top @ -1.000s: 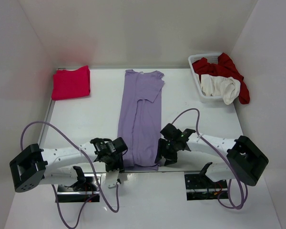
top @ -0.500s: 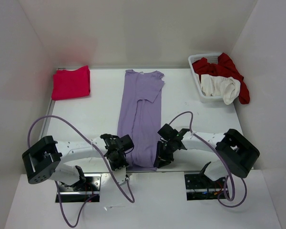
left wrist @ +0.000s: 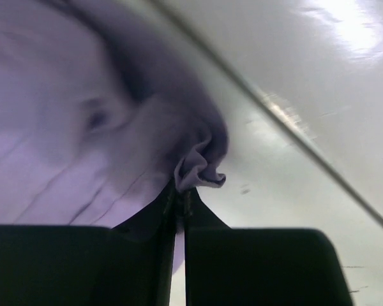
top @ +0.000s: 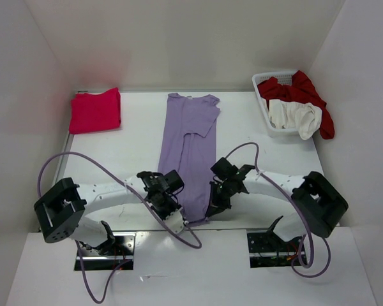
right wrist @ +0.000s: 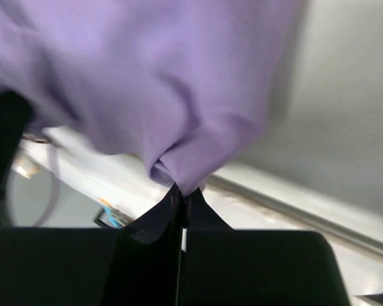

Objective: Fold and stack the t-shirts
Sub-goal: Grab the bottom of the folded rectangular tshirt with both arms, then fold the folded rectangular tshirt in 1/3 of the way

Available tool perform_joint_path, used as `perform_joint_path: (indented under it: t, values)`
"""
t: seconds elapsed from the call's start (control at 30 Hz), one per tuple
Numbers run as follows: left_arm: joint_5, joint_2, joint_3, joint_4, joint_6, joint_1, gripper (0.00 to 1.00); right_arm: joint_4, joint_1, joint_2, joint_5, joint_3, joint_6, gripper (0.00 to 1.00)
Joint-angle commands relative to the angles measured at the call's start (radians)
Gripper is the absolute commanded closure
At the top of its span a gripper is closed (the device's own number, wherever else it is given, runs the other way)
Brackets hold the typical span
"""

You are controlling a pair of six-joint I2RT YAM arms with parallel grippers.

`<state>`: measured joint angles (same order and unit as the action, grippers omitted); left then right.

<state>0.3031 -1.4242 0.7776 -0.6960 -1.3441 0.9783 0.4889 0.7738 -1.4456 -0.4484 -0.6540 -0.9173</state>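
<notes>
- the left arm (top: 108,194) is stretched low across the table (top: 127,146) from its base, with its wrist angled down at the near left corner of the lavender t-shirt (top: 188,137).
- the left fingers (top: 180,221) are clenched on a small bunched ruffle of that shirt's hem, which is seen pinched at the tips (left wrist: 176,203) in the wrist view.
- the right arm (top: 274,182) is reached in low from the other side, with its wrist tipped down at the near right corner of the lavender t-shirt.
- the right fingers (top: 210,210) are clenched on a gathered fold of the same hem, held at the tips (right wrist: 173,203).
- the lavender t-shirt is laid lengthwise as a narrow strip down the middle of the table, collar at the far end, one sleeve folded over its right side; its near end is gathered narrower between the two pinches.
- a purple cable (top: 83,159) is looped to the left of the lavender t-shirt's near end, and another (top: 242,145) arches just to its right.
- a folded pink t-shirt (top: 96,111) lies far left of the lavender t-shirt, well apart from it.
- a white basket (top: 274,73) stands far right of the lavender t-shirt; a dark red t-shirt (top: 293,89) is draped over its rim and a cream t-shirt (top: 293,115) is hung over its near wall.
- counted: four t-shirts, one of each colour; one basket; two arms.
</notes>
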Motion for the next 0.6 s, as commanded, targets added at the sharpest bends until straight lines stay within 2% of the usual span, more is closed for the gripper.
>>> perform_joint_path:
  t: [0.0,0.13,0.27,0.4,0.57]
  values:
    - [0.062,0.015,0.092,-0.036,0.091,-0.065,0.95,0.104,-0.07,0.101,0.03,-0.111,0.044,1.0]
    - [0.041,0.024,0.167,-0.028,0.123,-0.173,0.95,0.171,-0.142,0.128,0.04,-0.205,0.086,1.0]
    - [0.041,-0.011,0.256,0.05,0.148,-0.308,0.97,0.18,-0.194,0.056,0.04,-0.295,0.124,1.0]
    - [0.012,-0.053,0.334,0.137,0.148,-0.415,0.97,0.18,-0.283,-0.092,0.02,-0.465,0.214,1.0]
    - [-0.074,-0.102,0.367,0.355,0.157,-0.478,0.97,0.235,-0.376,-0.26,0.01,-0.708,0.311,1.0]
